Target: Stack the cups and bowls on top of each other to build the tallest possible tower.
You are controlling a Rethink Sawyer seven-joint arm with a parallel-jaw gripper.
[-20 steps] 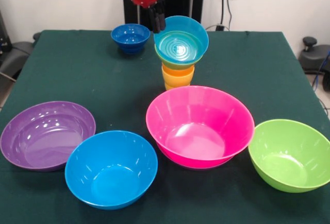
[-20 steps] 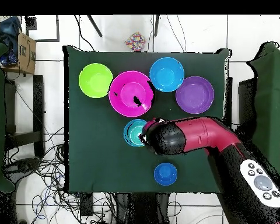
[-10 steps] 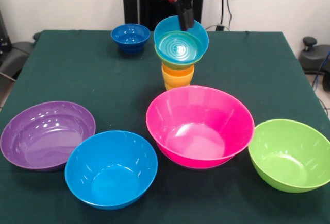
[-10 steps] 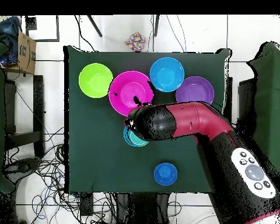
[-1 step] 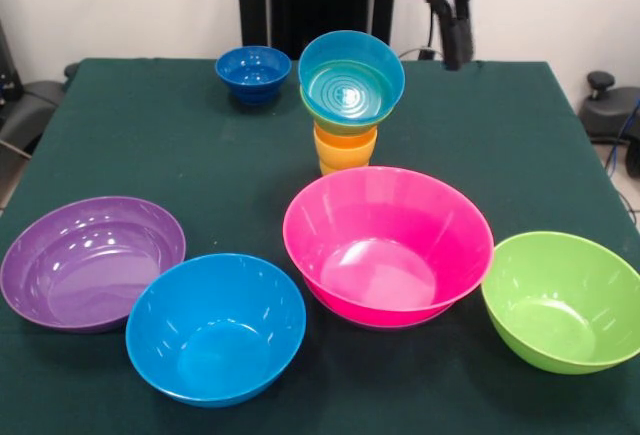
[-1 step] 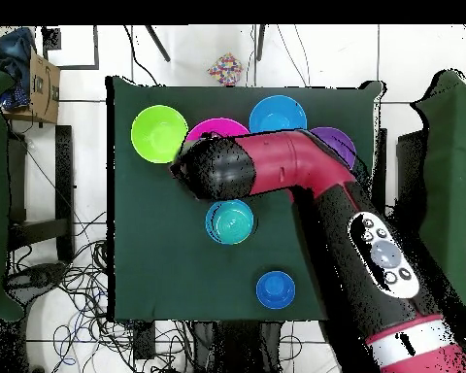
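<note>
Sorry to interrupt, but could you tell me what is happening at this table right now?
The robot is stacking cups and bowls. The tower stands free: orange cups below, a small green bowl and a light blue bowl on top. The pincer hangs beside it, holding nothing. The dark blue bowl and the large bowls sit unstacked.

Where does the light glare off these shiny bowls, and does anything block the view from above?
Front view: white glints dot the insides of the purple bowl, the blue bowl and the pink bowl. Overhead view: the arm covers most of the pink bowl and part of the purple bowl.
</note>
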